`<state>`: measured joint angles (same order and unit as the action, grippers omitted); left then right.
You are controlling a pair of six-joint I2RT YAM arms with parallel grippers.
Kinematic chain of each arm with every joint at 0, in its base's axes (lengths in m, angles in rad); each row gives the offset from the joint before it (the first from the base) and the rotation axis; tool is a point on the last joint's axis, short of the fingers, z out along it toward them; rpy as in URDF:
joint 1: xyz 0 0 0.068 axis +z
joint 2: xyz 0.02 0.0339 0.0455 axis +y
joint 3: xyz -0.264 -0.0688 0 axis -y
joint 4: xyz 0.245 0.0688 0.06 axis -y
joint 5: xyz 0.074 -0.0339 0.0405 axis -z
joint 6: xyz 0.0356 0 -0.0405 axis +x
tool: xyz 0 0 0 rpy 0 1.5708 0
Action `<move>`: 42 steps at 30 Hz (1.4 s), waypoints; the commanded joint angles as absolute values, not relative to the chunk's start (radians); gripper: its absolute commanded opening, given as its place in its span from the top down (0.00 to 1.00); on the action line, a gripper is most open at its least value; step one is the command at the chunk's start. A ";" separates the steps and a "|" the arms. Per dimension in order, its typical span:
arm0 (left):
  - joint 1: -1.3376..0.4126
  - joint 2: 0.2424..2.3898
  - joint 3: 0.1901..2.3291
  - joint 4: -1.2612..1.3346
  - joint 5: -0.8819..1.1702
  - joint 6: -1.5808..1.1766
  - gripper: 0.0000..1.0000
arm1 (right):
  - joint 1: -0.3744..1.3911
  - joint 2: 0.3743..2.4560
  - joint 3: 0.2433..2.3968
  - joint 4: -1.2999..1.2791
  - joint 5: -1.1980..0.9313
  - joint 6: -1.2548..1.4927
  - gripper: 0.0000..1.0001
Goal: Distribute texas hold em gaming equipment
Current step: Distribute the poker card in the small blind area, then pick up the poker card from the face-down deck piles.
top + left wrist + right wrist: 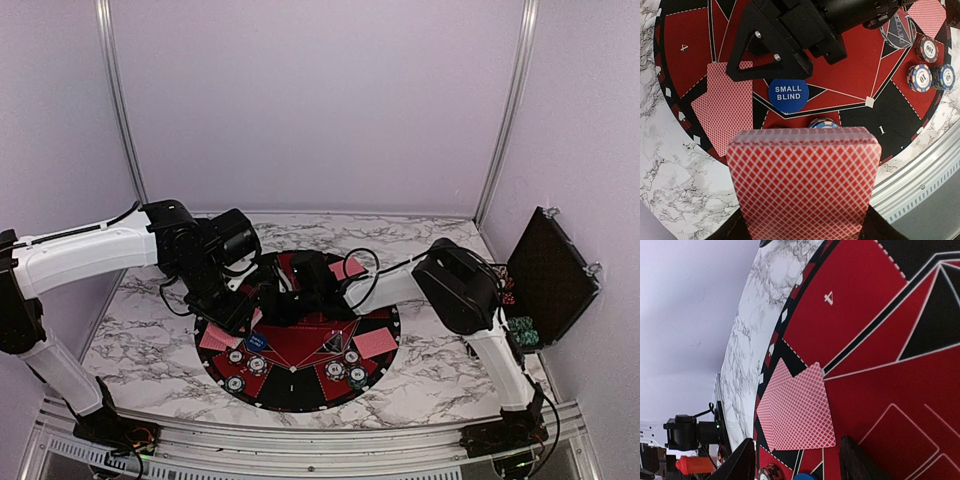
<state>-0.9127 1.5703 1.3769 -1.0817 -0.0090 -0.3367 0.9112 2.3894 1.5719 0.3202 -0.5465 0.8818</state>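
Note:
My left gripper (802, 222) is shut on a deck of red-backed cards (802, 182), held above the mat's near left part; the deck hides its fingers. It also shows in the top view (238, 312). My right gripper (800, 462) is open and empty, low over the mat, just short of two overlapping red-backed cards (797, 410) in the black section next to section 4. These cards show in the left wrist view (722, 112), with the right gripper (740, 75) beside them. A blue "SMALL BLIND" marker (788, 95) lies near them. Striped chips (927, 48) sit on the mat. No orange disc shows.
The round black-and-red mat (300, 395) lies on the marble table. More cards lie on it at the right (375, 345) and far side (350, 268). An open black case (550, 275) with chips (520, 330) stands at the right edge. A metal rail (300, 430) runs along the front.

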 commanded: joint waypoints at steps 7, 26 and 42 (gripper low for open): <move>-0.909 1.581 1.415 -1.099 -0.005 -0.323 0.47 | 0.872 2.235 1.444 0.371 -0.528 0.902 0.44; -0.911 1.659 1.479 -1.090 -0.005 -0.298 0.47 | 0.745 1.892 1.137 0.404 -0.607 0.928 0.44; -0.915 1.717 1.535 -1.078 -0.005 -0.264 0.47 | 0.784 1.852 1.133 0.396 -0.728 0.927 0.37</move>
<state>-0.9127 1.7073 1.4963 -1.0744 -0.0082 -0.2859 0.7532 1.8454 1.0855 0.3901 -0.6815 0.9314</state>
